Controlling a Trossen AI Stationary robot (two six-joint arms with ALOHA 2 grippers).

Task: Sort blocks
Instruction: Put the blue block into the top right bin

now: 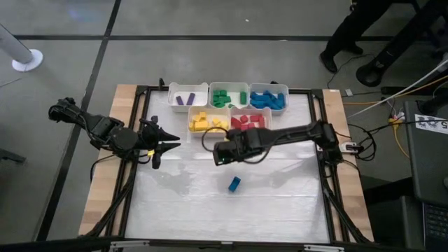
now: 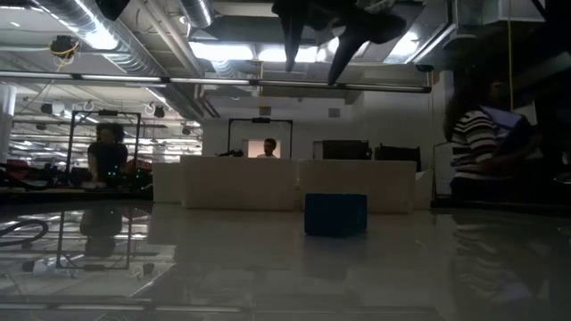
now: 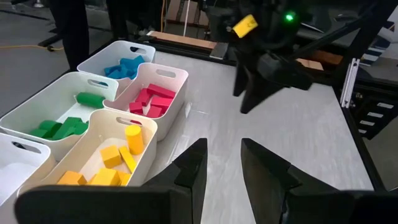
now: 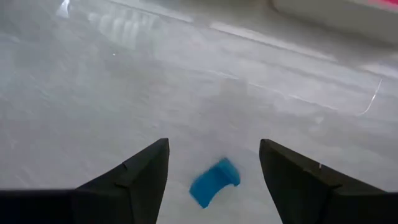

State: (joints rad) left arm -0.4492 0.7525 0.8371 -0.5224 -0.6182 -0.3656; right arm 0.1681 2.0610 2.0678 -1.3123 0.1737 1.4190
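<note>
Seen from above: one blue block [image 1: 234, 184] lay alone on the white table [image 1: 280, 203], near the right gripper [image 1: 220, 155], not touching. Five white bins [image 1: 228, 107] held sorted purple, green, blue, yellow and red blocks. Left gripper [image 1: 168, 145] waited at the table's left.
</note>
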